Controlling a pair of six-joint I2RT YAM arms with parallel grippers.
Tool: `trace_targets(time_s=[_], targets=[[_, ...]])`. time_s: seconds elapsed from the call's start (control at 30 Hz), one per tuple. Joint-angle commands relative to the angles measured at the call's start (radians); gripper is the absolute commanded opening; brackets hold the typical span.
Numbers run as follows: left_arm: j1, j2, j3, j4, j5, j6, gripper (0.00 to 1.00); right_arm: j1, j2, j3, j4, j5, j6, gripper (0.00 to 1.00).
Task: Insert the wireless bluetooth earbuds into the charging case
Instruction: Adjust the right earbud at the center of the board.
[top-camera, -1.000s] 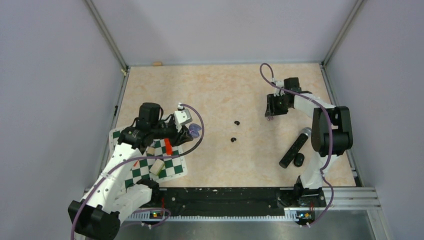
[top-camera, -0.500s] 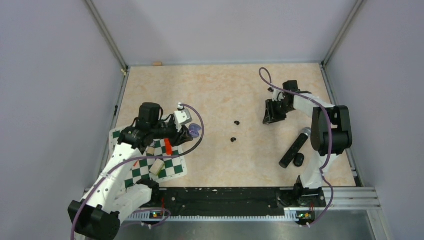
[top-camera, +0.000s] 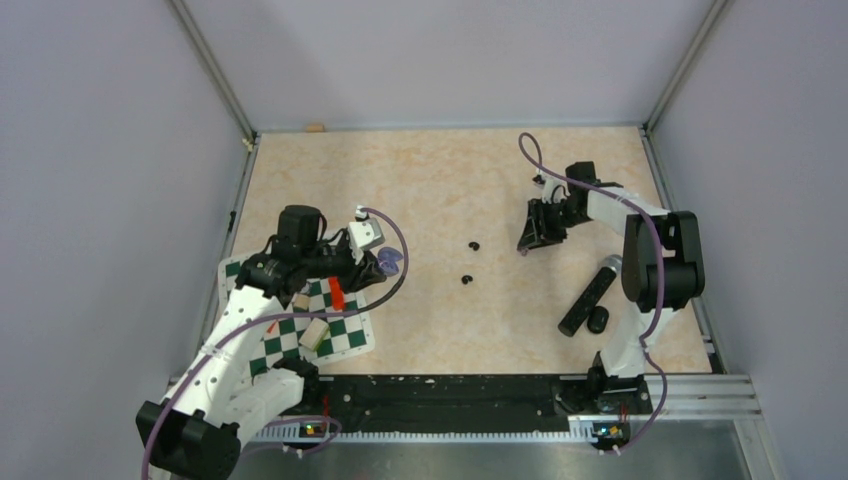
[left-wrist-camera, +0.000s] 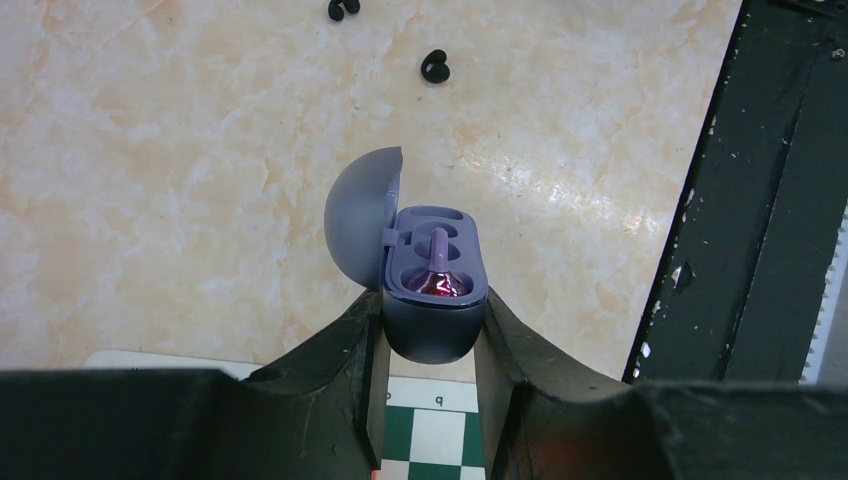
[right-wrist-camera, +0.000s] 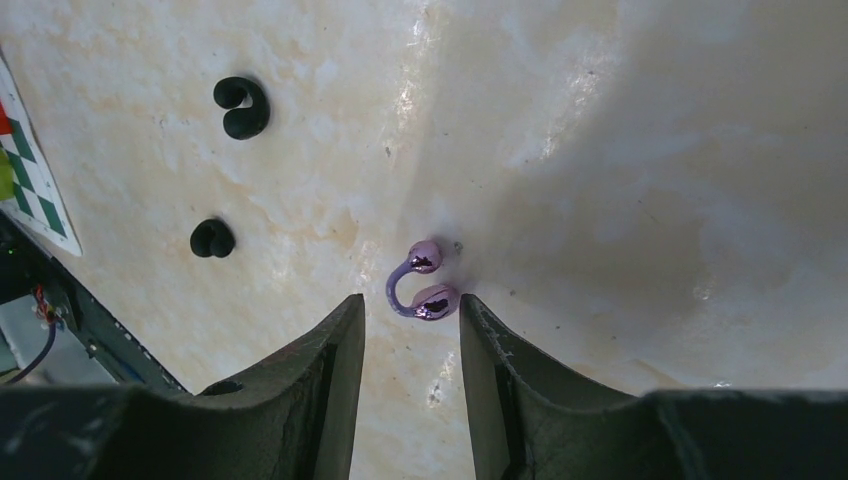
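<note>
Left gripper (left-wrist-camera: 431, 306) clamped on the charging case (left-wrist-camera: 432, 335) at 9 o'clock above the table (top-camera: 420, 180), lid open, one earbud (left-wrist-camera: 438, 265) seated inside. Right gripper (right-wrist-camera: 408, 318) is part-open and low, at 3 o'clock of two black clips (top-camera: 474, 245). Second earbud (right-wrist-camera: 420, 284) lies at its tips.

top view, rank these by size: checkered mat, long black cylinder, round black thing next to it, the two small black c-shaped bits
1. checkered mat
2. long black cylinder
3. round black thing
4. two black c-shaped bits: they look alike, so they are not ranked against each other
</note>
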Motion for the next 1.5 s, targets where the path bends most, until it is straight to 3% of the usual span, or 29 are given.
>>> trace_targets(time_s=[0.0, 0.27, 0.4, 0.57, 0.73, 1.1, 1.47], targets=[[0.005, 0.001, 0.005, 0.023, 0.026, -0.003, 0.0, -0.005, 0.008, 0.016, 0.0, -0.015, 0.002, 0.39], [0.006, 0.001, 0.008, 0.02, 0.029, -0.002, 0.0, -0.001, -0.014, 0.021, 0.045, 0.037, -0.059, 0.39], [0.005, -0.002, 0.008, 0.018, 0.029, -0.003, 0.0, 0.042, -0.106, 0.01, 0.064, 0.043, -0.133, 0.38], [0.006, 0.0, 0.006, 0.018, 0.025, -0.002, 0.0, 0.174, -0.207, -0.057, 0.157, 0.203, -0.184, 0.38], [0.009, -0.011, 0.007, 0.015, 0.026, -0.001, 0.0, 0.238, -0.167, -0.029, 0.12, 0.314, -0.179, 0.39], [0.014, -0.018, 0.0, 0.018, 0.031, 0.002, 0.0, 0.239, -0.15, 0.014, -0.01, 0.119, -0.196, 0.38], [0.014, -0.019, -0.001, 0.019, 0.034, 0.002, 0.0, 0.239, -0.097, 0.003, -0.055, 0.213, -0.215, 0.38]])
